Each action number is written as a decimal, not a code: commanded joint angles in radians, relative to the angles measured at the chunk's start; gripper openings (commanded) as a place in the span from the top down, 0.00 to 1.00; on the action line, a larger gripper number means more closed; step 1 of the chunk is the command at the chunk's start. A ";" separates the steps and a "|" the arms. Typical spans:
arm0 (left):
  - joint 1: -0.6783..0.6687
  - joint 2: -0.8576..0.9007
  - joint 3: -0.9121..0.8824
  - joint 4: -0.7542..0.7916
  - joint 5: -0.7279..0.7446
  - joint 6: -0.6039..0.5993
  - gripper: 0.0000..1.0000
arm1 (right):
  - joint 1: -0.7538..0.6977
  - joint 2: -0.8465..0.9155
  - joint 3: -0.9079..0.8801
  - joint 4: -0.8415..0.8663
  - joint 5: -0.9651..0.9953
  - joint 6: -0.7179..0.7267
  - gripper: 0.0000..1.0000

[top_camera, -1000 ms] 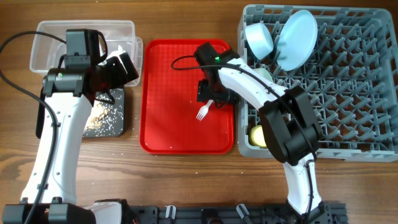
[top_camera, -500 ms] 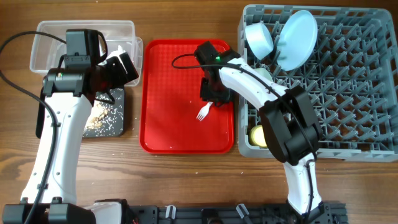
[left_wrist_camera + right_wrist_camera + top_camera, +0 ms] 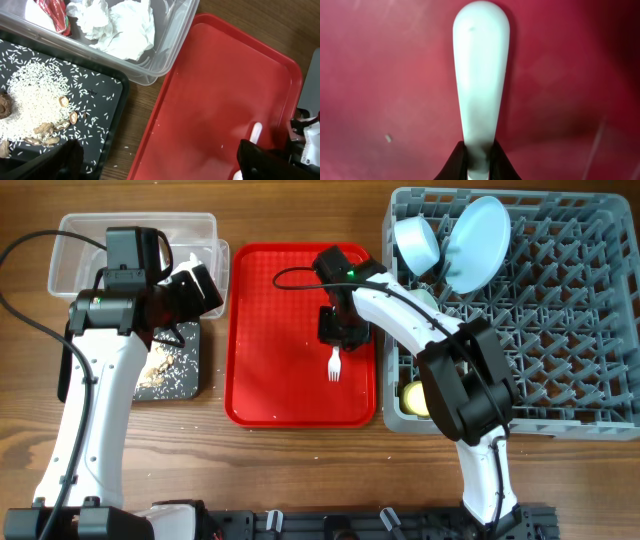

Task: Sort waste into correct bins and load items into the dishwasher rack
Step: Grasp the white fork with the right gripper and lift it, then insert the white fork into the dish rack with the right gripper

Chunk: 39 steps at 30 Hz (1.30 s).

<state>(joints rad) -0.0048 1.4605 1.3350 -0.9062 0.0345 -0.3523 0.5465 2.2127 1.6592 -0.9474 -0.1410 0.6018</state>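
My right gripper (image 3: pixel 340 332) is shut on the white plastic fork (image 3: pixel 334 364) over the red tray (image 3: pixel 270 330). In the right wrist view the fork's handle (image 3: pixel 481 75) is pinched between the black fingers (image 3: pixel 454 162), its rounded end pointing away. My left gripper (image 3: pixel 196 290) hangs open and holds nothing, over the corner where the clear tub (image 3: pixel 80 240) meets the black tray (image 3: pixel 190 345). The tub holds crumpled tissue (image 3: pixel 120 25) and a red wrapper (image 3: pixel 52 10). Rice and brown scraps (image 3: pixel 35 100) lie on the black tray.
The grey dishwasher rack (image 3: pixel 500 425) stands at the right. A pale blue plate (image 3: pixel 478 240) and a pale blue bowl (image 3: pixel 418 242) sit at its back left, a yellow cup (image 3: pixel 415 397) at its front left. A few rice grains lie on the red tray (image 3: pixel 215 90).
My right gripper has shut on the fork's handle. The fork has swung from slanting to pointing straight at the tray's front edge. The left arm has not moved.
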 commanded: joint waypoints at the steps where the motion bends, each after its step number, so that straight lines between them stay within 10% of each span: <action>1: -0.003 0.000 0.011 -0.001 -0.010 0.008 0.00 | -0.003 0.011 0.047 -0.012 -0.105 -0.134 0.96; 13: -0.003 0.000 0.011 -0.001 -0.010 0.008 0.00 | -0.167 -0.317 0.213 -0.230 -0.105 -0.345 0.96; 22: -0.003 0.000 0.011 -0.001 -0.010 0.008 0.00 | -0.308 -0.493 0.204 -0.499 0.339 -0.339 0.96; 36: -0.003 0.000 0.011 -0.001 -0.010 0.008 0.00 | -0.397 -0.477 -0.179 -0.325 0.458 -0.359 0.95; 39: -0.003 0.000 0.011 -0.001 -0.010 0.008 0.00 | -0.397 -0.477 -0.188 -0.319 0.459 -0.401 0.64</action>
<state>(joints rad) -0.0048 1.4605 1.3350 -0.9062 0.0341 -0.3523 0.1535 1.7336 1.4769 -1.2770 0.2825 0.2443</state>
